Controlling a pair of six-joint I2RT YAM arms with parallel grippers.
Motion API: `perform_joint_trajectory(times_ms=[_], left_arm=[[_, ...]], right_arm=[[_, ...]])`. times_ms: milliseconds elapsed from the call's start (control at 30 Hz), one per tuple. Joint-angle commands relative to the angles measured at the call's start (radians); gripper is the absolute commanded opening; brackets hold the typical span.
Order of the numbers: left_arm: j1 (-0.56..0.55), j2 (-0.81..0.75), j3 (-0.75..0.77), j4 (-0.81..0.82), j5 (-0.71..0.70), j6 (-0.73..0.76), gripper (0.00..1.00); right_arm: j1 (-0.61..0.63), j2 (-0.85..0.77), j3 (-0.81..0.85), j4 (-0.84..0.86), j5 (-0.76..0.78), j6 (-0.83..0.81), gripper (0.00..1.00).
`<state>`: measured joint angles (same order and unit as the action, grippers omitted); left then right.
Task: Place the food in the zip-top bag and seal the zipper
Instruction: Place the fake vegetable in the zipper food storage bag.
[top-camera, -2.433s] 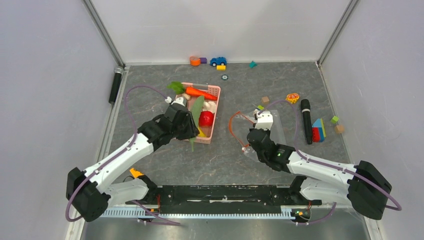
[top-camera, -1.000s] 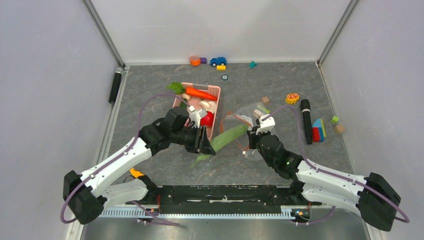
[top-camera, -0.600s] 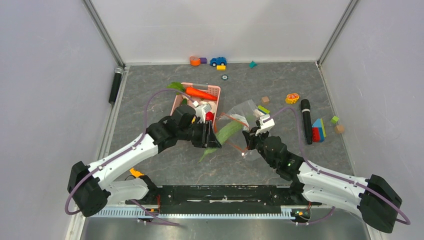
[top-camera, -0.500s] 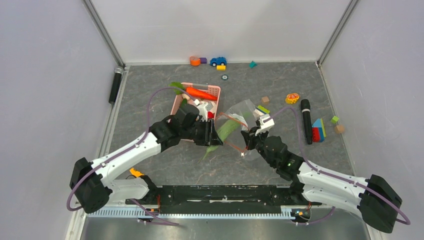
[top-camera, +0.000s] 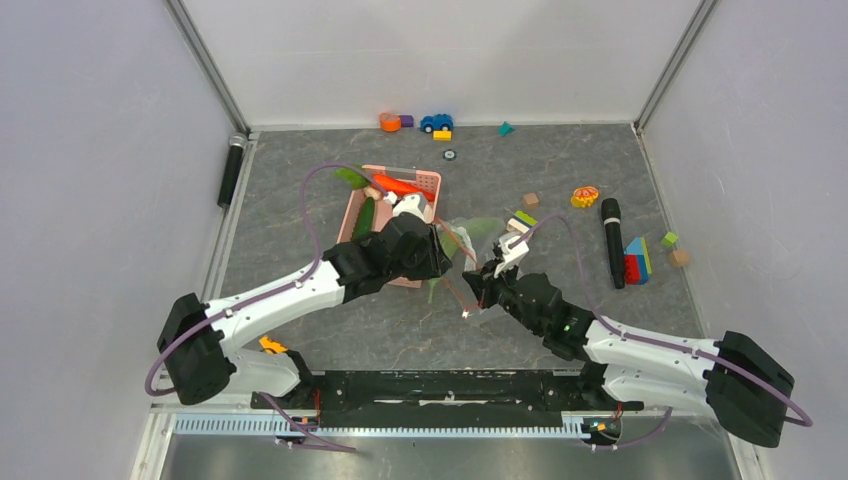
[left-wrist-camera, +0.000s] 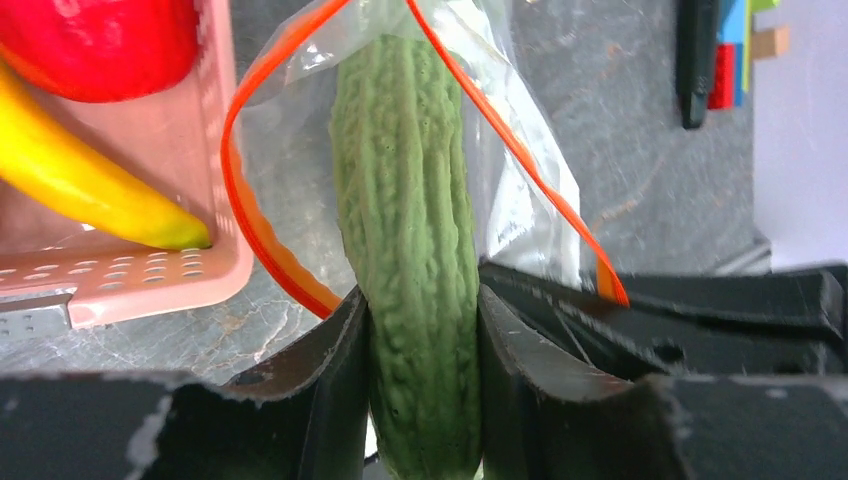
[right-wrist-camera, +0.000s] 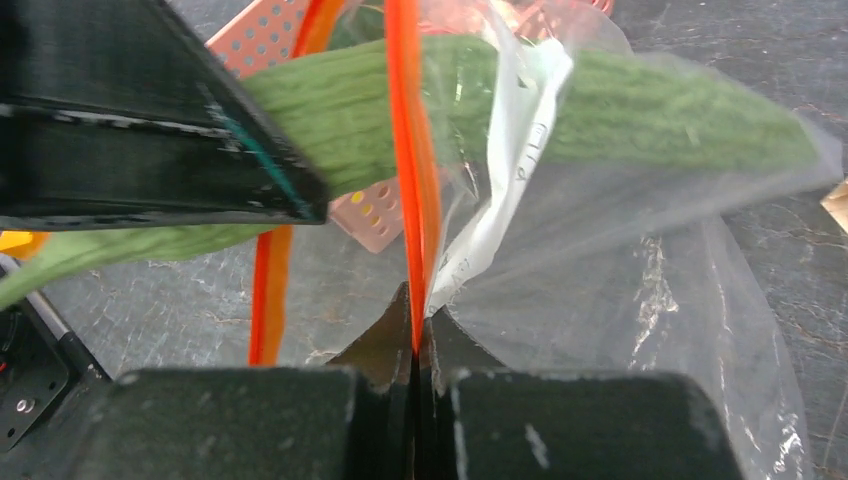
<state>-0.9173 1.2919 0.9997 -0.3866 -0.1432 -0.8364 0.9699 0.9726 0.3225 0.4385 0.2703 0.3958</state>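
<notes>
- A long green cucumber (left-wrist-camera: 412, 250), bumpy-skinned, lies with its long axis running from the left gripper (left-wrist-camera: 420, 400) toward the zip-top bag (left-wrist-camera: 505, 190); its far end points into the bag's open mouth and has passed inside the clear plastic.
- The left gripper clamps the cucumber's near end between both fingers (left-wrist-camera: 330, 385), one pressed to each side.
- The orange-red zipper (left-wrist-camera: 245, 190) loops around the cucumber, holding the mouth open.
- The right gripper (right-wrist-camera: 416, 345) is pinched tight on the zipper's edge, lifting the bag's mouth above the grey table (top-camera: 300, 190).
- In the overhead view, bag and cucumber hang between the two arms, just right of the pink basket (top-camera: 352, 215).
- The basket holds a yellow banana (left-wrist-camera: 90, 185), a red tomato (left-wrist-camera: 100, 45) and an orange carrot (top-camera: 402, 186).
- Toy blocks (top-camera: 637, 262) and a small blue car (top-camera: 436, 122) lie well apart, toward the table's far and right edges.
</notes>
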Motion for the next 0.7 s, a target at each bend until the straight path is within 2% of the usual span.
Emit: perform_joint_trajectory(times_ms=[0, 167, 300, 533, 667], left_arm=[[-0.027, 0.041, 0.049, 0.123, -0.284, -0.123, 0.02], [-0.062, 0.103, 0.068, 0.123, -0.411, -0.202, 0.02], [-0.073, 0.129, 0.071, 0.132, -0.409, -0.26, 0.02], [-0.101, 0.122, 0.062, 0.129, -0.465, -0.295, 0.02], [-0.105, 0.14, 0.063, 0.143, -0.451, -0.298, 0.02]], right_arm=[[0.07, 0.02, 0.08, 0.04, -0.024, 0.01, 0.0], [0.116, 0.032, 0.117, 0.015, -0.012, 0.019, 0.0], [0.125, 0.025, 0.133, -0.033, 0.0, 0.018, 0.0], [0.125, 0.015, 0.201, -0.263, 0.152, 0.049, 0.24], [0.126, 0.018, 0.217, -0.325, 0.181, 0.062, 0.31]])
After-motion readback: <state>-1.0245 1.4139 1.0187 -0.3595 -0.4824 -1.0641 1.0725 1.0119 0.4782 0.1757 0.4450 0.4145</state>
